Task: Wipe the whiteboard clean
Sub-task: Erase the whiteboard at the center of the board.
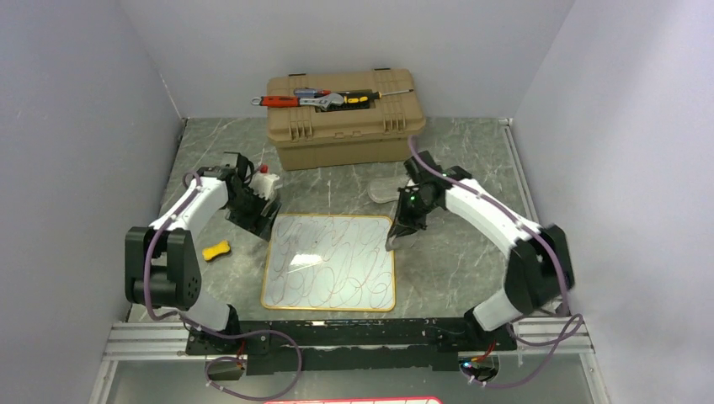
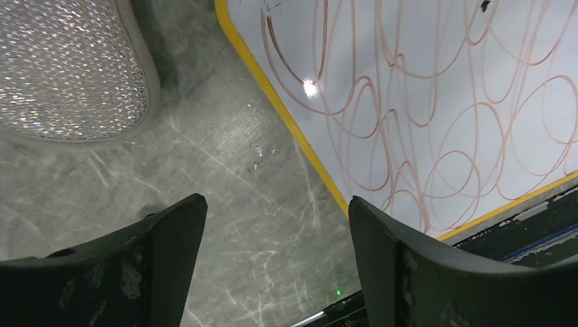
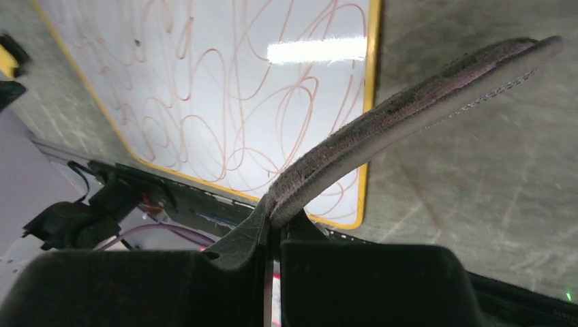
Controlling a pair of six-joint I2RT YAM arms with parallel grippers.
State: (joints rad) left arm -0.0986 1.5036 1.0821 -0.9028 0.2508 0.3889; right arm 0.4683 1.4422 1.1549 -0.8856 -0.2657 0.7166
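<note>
Right gripper [image 3: 272,230]: fingers pinched fully together on one end of a grey scrubbing pad [image 3: 409,102]. The free length arches up beside the right rim of the whiteboard [image 1: 330,261], probably so the pad can be laid flat to wipe. Left gripper [image 2: 276,206]: fingers wide apart and empty over the table [image 2: 225,170], just beside the board's yellow edge, likely to steady it. Whiteboard: flat on the table between both arms, covered in reddish loops.
</note>
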